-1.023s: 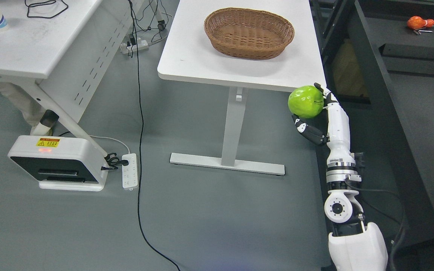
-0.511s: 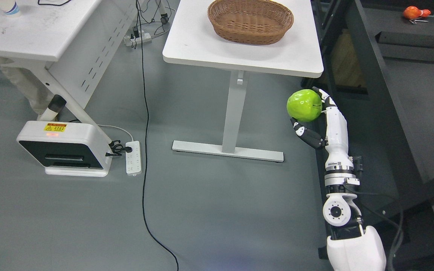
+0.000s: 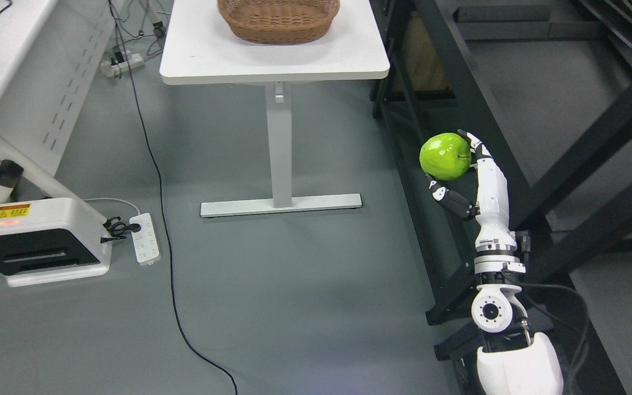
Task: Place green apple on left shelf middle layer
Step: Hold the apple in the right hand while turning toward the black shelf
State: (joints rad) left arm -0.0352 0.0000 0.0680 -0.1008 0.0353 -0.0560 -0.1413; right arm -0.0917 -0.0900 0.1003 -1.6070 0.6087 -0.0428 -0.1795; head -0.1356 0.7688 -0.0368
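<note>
Green apple carried in the right hand, beside the black shelf frame

The right hand [image 3: 461,175] comes up from the lower right and grips the green apple [image 3: 445,156]: one finger [image 3: 472,141] curls over its far side and the dark thumb [image 3: 447,198] props it from below, a cradling hold that probably keeps the smooth, round fruit from rolling out while it travels. The apple hangs in the air over the near edge of the black shelf frame [image 3: 458,82], well clear of the white table [image 3: 272,60] and of the wicker basket [image 3: 278,22] at that table's far edge. It rests on no shelf layer yet, so this looks like the carrying stage, with the placing not yet done. The left arm does not show.
</note>
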